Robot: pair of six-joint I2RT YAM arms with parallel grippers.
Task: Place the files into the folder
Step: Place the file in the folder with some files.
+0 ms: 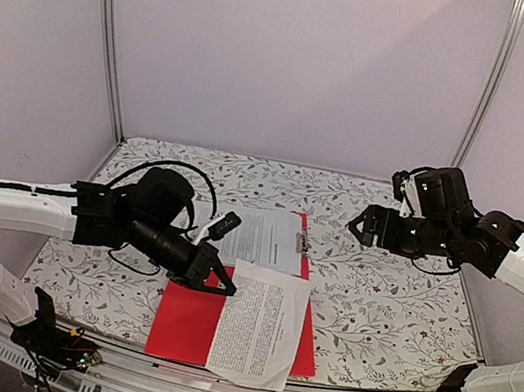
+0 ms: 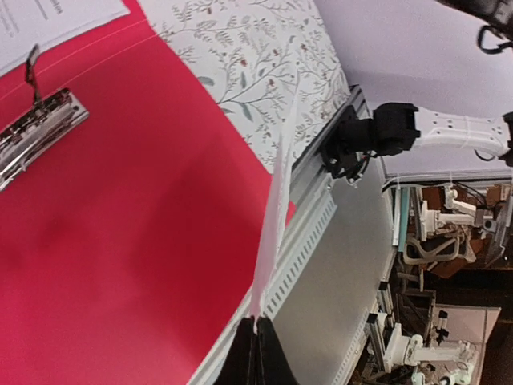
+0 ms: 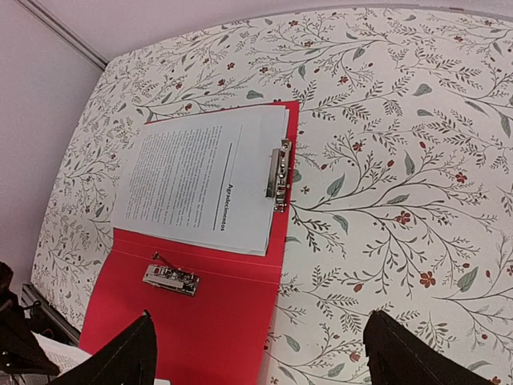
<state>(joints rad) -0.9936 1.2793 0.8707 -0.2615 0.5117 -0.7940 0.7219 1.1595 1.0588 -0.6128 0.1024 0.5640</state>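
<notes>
While the left gripper [image 1: 226, 284] is clamped on one corner of a thin white printed paper sheet [image 1: 259, 326], the top view shows that sheet draped ahead of its fingers across the near half of the flat red plastic folder [image 1: 180, 329]. The folder lies open on the floral-patterned tablecloth [image 1: 396, 301]. A stack of white printed sheets [image 1: 260, 236] lies on the far half, beyond the gripper. The right gripper [image 1: 364, 224] hovers well apart from all of this, jaws wide and empty.

Left wrist view: the fingers [image 2: 268, 361] are pressed together on the sheet's edge. The sheet [image 2: 276, 200] rises edge-on from the tips, bowed. The folder [image 2: 120, 208] lies below and to one side, with a silver metal lever clip [image 2: 36, 132] on bare plastic.

Right wrist view: both fingers [image 3: 112, 353] stand apart with nothing between them. The folder [image 3: 232, 321] is below and ahead, the stack [image 3: 200, 180] further ahead, the lever clip [image 3: 171, 278] near the tips.

Judgement: the paper is light, limp and likely to slide on smooth plastic. A corner pinch lets it sag and swing. An overhanging edge, nearer its middle, looks the better hold.
</notes>
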